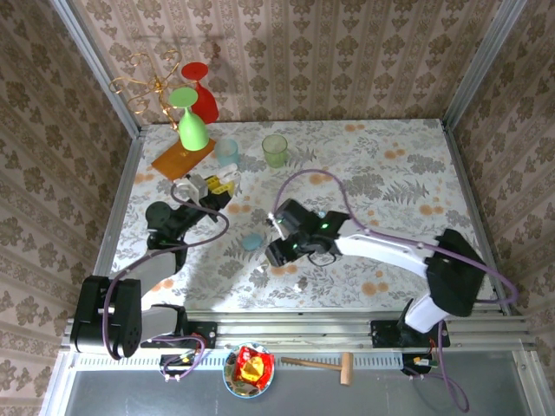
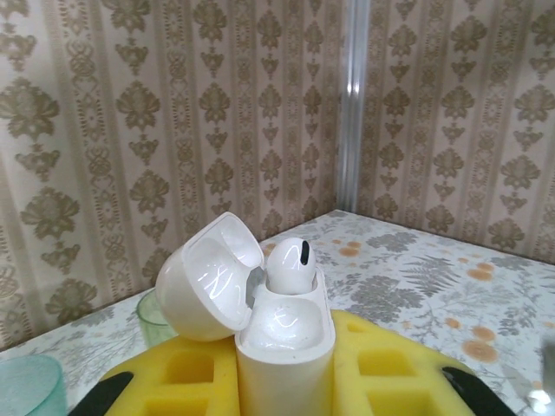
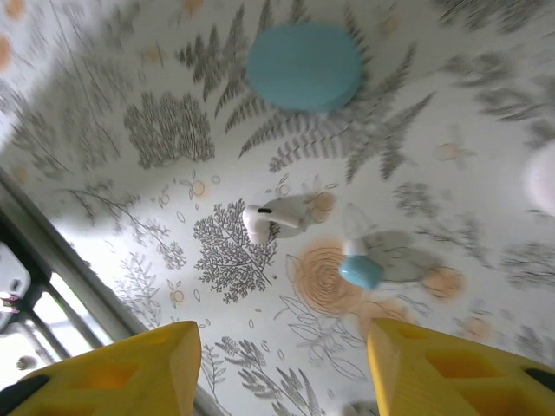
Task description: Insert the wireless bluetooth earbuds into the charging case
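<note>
On the left of the table (image 1: 390, 165), the left gripper (image 1: 211, 186) clamps an upright white charging case (image 2: 286, 347), lid open, with a seated earbud (image 2: 289, 264) inside, while further right the right gripper (image 3: 282, 364) hangs with jaws parted and empty above a loose white earbud (image 3: 276, 217) and a pale-blue earbud (image 3: 357, 264) near a light-blue case (image 3: 303, 67).

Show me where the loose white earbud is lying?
In the right wrist view, the white earbud lies on the table, just left of the pale-blue earbud, with the blue case beyond it.
</note>
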Available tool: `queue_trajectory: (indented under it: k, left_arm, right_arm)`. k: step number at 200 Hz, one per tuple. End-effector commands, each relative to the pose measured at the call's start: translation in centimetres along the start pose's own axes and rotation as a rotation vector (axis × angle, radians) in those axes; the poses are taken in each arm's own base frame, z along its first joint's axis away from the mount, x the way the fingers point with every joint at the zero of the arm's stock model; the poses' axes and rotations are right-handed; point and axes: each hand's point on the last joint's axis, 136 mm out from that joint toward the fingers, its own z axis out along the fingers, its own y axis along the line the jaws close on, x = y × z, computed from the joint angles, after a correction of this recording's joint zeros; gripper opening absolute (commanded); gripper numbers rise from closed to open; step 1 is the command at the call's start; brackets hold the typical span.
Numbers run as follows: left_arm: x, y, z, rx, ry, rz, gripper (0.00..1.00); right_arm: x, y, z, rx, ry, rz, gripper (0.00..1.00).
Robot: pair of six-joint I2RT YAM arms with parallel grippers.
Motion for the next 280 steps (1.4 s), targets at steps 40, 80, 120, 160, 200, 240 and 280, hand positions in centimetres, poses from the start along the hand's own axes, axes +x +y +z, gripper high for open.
queue_trajectory:
  k: [40,80,120,160,200,240,280]
  left_arm:
    - [-0.6,1.7,-1.7,-0.128,0.02,0.037,0.0]
    - [-0.8,2.1,-2.2,-0.166,0.026,0.043,0.0]
    - [-0.8,2.1,-2.0,-0.161,0.028,0.033,0.0]
    - [-0.7,2.2,-2.1,-0.163,0.029,0.03,0.0]
    - [-0.9,2.2,-2.1,-0.162,0.025,0.026,0.0]
    - [-0.8,2.1,-2.1,-0.158,0.025,0.017,0.0]
    - [-0.9,1.9,-2.1,-0.152,0.023,0.011,0.0]
  right_arm:
    - [-0.3,2.4,6.2,0.091,0.055,-0.133,0.47]
    - [0.3,1.4,8.3,0.173,0.108,-0.144,0.42]
    - [0.7,0.9,9.0,0.212,0.138,-0.172,0.41]
    - [2.1,0.0,9.6,0.25,0.191,-0.191,0.39]
    - [1.9,-0.8,9.8,0.299,0.201,-0.208,0.33]
    - [1.3,-1.0,9.1,0.277,0.194,-0.139,0.31]
    - [0.1,-1.2,7.6,0.11,0.196,0.064,0.37]
